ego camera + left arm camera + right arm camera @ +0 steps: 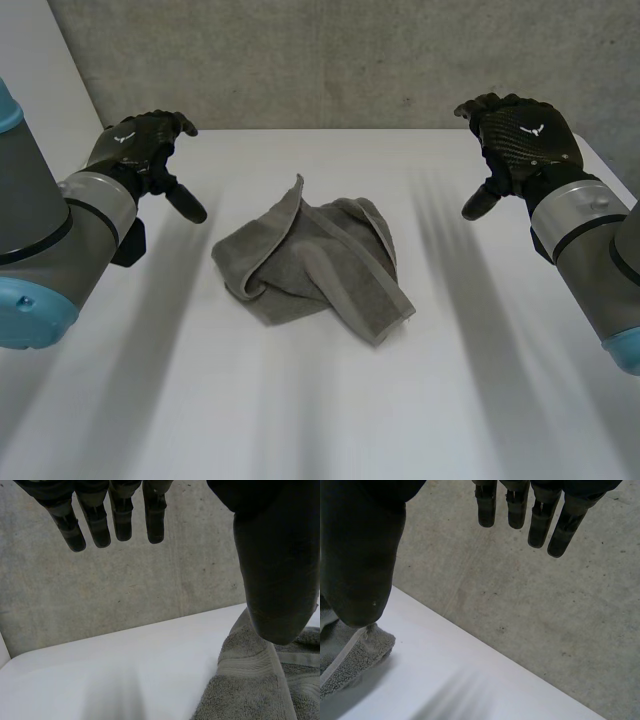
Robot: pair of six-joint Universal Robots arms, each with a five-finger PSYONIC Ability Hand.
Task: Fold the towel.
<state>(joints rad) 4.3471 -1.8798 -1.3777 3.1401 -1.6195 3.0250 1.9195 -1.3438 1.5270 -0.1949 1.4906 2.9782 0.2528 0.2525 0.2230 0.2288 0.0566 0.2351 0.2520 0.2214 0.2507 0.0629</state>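
Towel, head view: grey towel lies crumpled at the middle of the white table, loosely lapped over itself; one corner stands up in a peak on the far side, and a hemmed edge runs down to the corner nearest the camera.
Room, head view: bare table shows on every side of the towel, widest on the near side; the table's far edge meets a grey concrete wall.
Left hand, head view: left hand hangs above the table well apart from the towel's left edge, thumb pointing toward the cloth.
Right hand, head view: right hand hangs above the table well apart from the towel's right edge.
Left hand, left wrist view: fingers straight and spread, thumb apart from them, nothing between them, so the hand is open.
Towel, left wrist view: a hemmed edge of the cloth lies under the thumb; they do not touch. Bare table lies under the fingers, up to the wall.
Right hand, right wrist view: fingers straight, thumb held wide of them, open and empty.
Towel, right wrist view: one rounded corner with its hem lies by the thumb tip; bare table runs from there under the fingers to the table's edge at the wall.
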